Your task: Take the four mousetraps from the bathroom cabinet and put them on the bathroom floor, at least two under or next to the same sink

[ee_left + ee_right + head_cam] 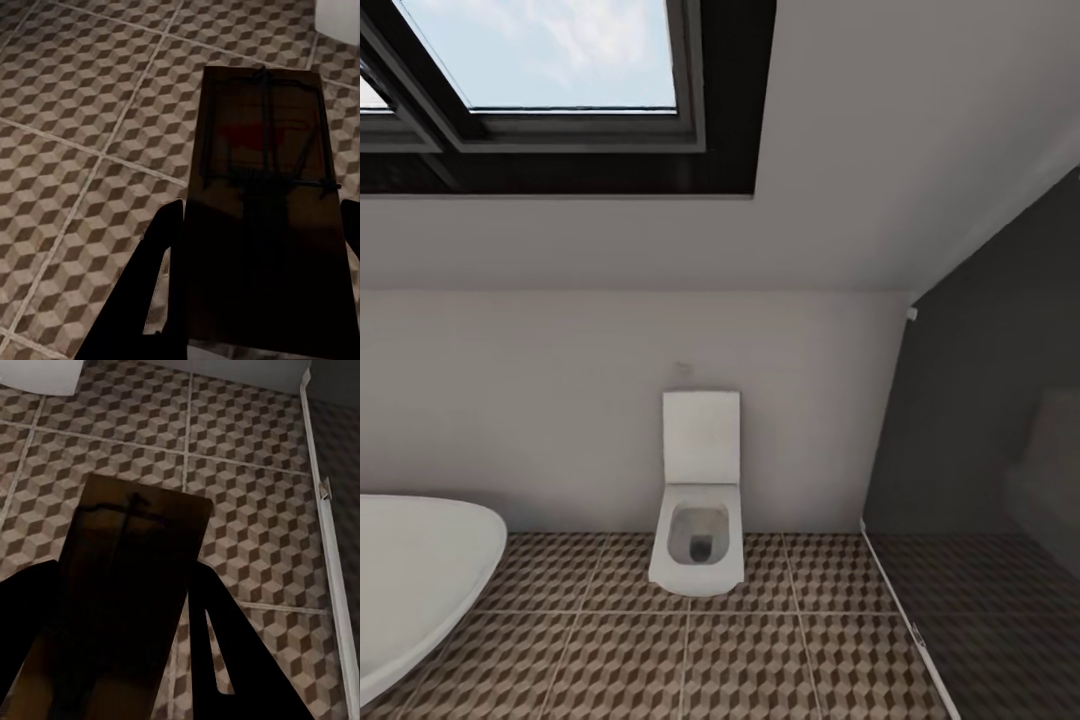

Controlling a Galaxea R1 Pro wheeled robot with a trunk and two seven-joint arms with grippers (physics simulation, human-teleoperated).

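Your left gripper is clamped on a mousetrap; your right gripper grips another mousetrap, lower frame.

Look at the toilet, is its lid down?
No, the toilet by the back wall has its lid standing up, and the open bowl shows.

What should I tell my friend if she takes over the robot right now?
Left gripper: shut on a mousetrap, held above the bathroom floor.
Right gripper: shut on another mousetrap, also above the tiles.
Ahead, in the head view: a toilet against the wall, a white tub at the left, and a dark glass panel at the right.
Done: two traps are in hand.
Left: set both on the patterned tiles, not behind the glass panel, near a sink. The other two traps, the cabinet and a sink still need finding.
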